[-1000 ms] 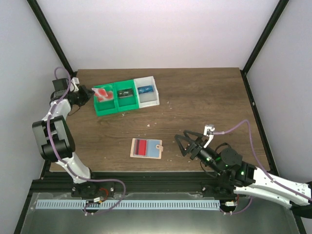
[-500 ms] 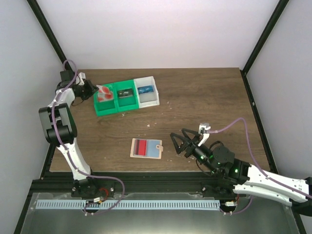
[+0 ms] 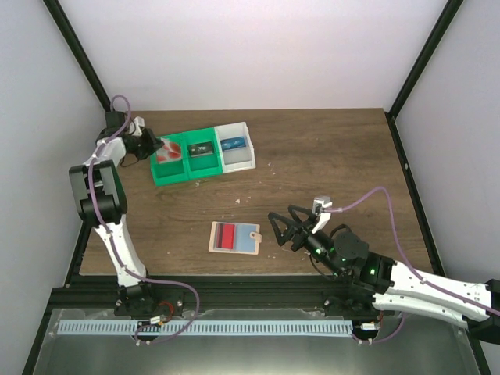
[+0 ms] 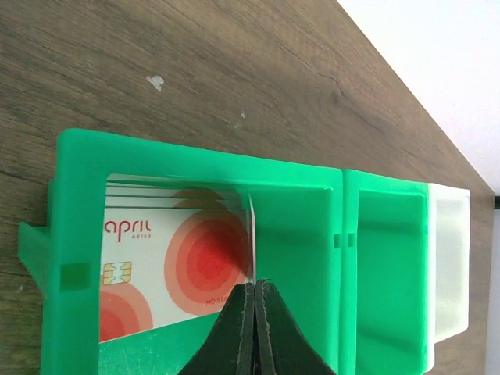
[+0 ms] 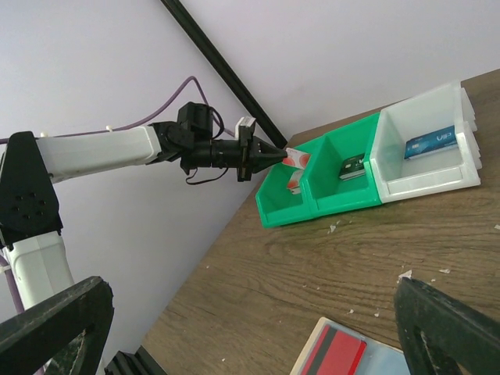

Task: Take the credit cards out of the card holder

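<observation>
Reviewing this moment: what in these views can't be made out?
Left wrist: part of the green tray, hidden by the left gripper.
Right wrist: card holder, cut off by the bottom edge.
Top external: print on the dark card, too small.

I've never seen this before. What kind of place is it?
Probably a robot test booth: two robot arms on a wooden table, plain white walls, black frame bars.
</observation>
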Motion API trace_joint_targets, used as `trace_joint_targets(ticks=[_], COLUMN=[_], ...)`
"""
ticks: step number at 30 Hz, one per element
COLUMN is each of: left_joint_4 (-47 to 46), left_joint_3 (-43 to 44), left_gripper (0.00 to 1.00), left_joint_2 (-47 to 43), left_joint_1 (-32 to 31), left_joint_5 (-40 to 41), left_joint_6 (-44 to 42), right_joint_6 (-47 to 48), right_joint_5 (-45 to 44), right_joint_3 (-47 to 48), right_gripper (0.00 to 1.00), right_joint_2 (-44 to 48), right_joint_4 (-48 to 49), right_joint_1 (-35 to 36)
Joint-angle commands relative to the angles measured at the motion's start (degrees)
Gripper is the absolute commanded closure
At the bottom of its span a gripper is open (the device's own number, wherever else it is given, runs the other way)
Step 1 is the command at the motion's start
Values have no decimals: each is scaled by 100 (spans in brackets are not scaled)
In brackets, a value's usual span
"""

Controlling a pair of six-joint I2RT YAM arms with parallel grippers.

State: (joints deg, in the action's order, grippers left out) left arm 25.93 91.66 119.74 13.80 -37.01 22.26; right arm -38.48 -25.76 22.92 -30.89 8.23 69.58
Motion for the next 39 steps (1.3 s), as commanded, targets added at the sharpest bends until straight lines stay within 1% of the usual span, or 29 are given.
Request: trace_joint_targets(ticks=[1, 5, 10, 12, 18, 22, 24, 26, 27, 28, 29, 31, 34, 39], left_joint_4=[70, 174, 280, 313, 290, 335, 366, 242, 196, 185, 217, 278, 183, 102], left_joint_3=[321, 417, 531, 596, 680, 617, 492, 239, 125, 29, -56, -267, -864, -1807], left_gripper=[97, 94, 77, 73, 68, 63, 56, 44, 35, 30, 28, 26, 26, 27], left_joint_2=[194, 227, 196, 198, 48, -254, -467, -741, -889, -1032, -1174, -1493, -2110, -3140], left_joint_1=[-112, -115, -115, -116, -115, -116, -121, -151, -187, -224, -278, -395, -600, -1186], left_joint_5=[152, 368, 573, 605, 609, 971, 1161, 1138, 1109, 1126, 1176, 1308, 1390, 1344], left_joint_6=[-82, -52, -25, 0, 133, 350, 503, 623, 651, 657, 634, 612, 665, 496], right_joint_6=[43, -34, -172, -206, -433, -677, -844, -985, -953, -878, -845, -823, -935, -837], right_joint_5=[-172, -183, -284, -297, -274, -245, -218, -243, -237, -238, -232, -193, -138, 147], right_joint_3=[313, 301, 275, 278, 305, 385, 618, 823, 899, 993, 1094, 1302, 1593, 1701], right_gripper=[0, 0, 0, 0, 0, 0, 0, 0, 0, 0, 0, 0, 0, 1], right_joint_2=[43, 120, 217, 245, 260, 281, 271, 188, 122, 35, -66, -341, -833, -1236], right_joint_4=[106, 70, -43, -69, -280, -672, -1118, -1492, -1605, -1689, -1790, -2022, -2406, -2384], right_joint_1=[23, 21, 21, 21, 23, 24, 19, 25, 21, 20, 20, 20, 20, -56])
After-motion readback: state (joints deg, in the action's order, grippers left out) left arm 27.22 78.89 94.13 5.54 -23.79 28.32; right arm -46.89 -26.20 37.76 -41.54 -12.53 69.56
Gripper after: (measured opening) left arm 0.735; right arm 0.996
